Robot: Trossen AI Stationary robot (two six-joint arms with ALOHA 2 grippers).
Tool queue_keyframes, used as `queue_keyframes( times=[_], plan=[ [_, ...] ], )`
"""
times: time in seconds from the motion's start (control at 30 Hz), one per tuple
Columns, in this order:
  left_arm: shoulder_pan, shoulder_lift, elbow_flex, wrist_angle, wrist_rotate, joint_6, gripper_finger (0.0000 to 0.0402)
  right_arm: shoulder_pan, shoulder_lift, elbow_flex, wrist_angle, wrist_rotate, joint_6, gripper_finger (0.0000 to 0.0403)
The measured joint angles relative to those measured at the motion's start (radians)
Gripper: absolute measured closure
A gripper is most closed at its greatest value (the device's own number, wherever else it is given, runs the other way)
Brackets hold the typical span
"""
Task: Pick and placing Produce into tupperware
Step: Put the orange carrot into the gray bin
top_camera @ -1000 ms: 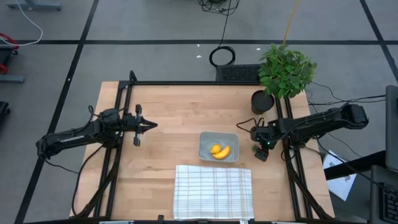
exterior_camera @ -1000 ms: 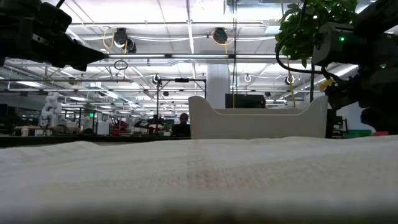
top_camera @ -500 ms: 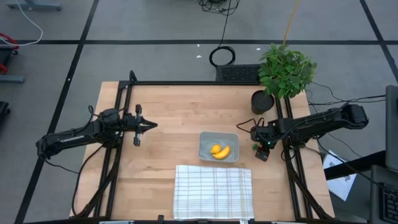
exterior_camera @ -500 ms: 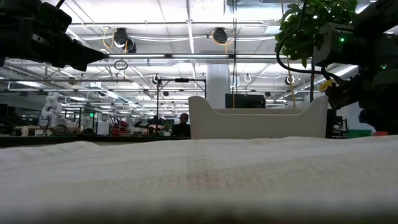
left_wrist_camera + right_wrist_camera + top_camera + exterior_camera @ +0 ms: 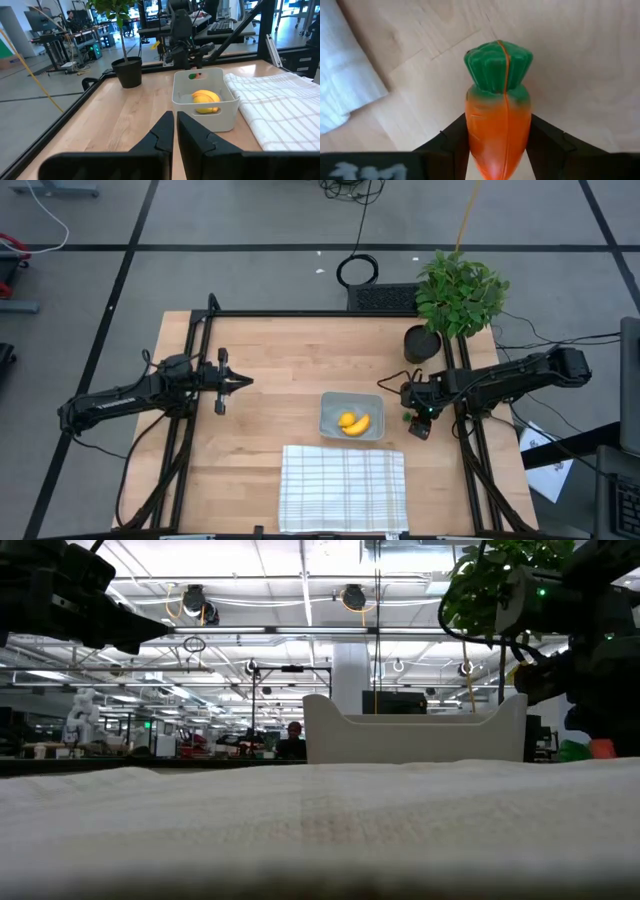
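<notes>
Your right gripper (image 5: 497, 150) has its two dark fingers pressed against either flank of the carrot (image 5: 497, 120), green top pointing away from the wrist, and the wooden table (image 5: 580, 60) shows behind it; whether the carrot is off the wood you cannot tell from this close. From above, that gripper (image 5: 421, 418) sits just beside the right edge of the tupperware (image 5: 331, 408), near the table's right rail. In the tupperware lie the banana (image 5: 359, 424) and the lemon-like lump (image 5: 346, 420), touching each other.

Your left gripper (image 5: 232, 382) hangs over the left half of the table with its fingers drawn together on nothing, well apart from the tupperware; its own camera shows the two fingertips (image 5: 165, 131) almost meeting.

You have a pale wood tabletop (image 5: 280, 360) with black rails along both sides. A white checked cloth (image 5: 343, 489) lies at the near edge, just in front of the tupperware. At the far right corner stands a black pot (image 5: 422, 343) with a leafy green plant (image 5: 460, 293). Around the table the floor (image 5: 250, 220) is grey with dark lines, and a black cable loop (image 5: 357, 272) lies on it beyond the far edge. At table height you look into a wide hall of bright ceiling lights (image 5: 250, 570), with benches and equipment behind.
</notes>
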Motion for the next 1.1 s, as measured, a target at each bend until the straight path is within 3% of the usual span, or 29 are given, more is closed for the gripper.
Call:
queue_keyframes(
  times=[1.1],
  plan=[
    [0.0,0.0,0.0,0.0,0.0,-0.002,0.0376,-0.086,-0.001,0.494,-0.508,0.04,-0.16,0.0255]
  ],
)
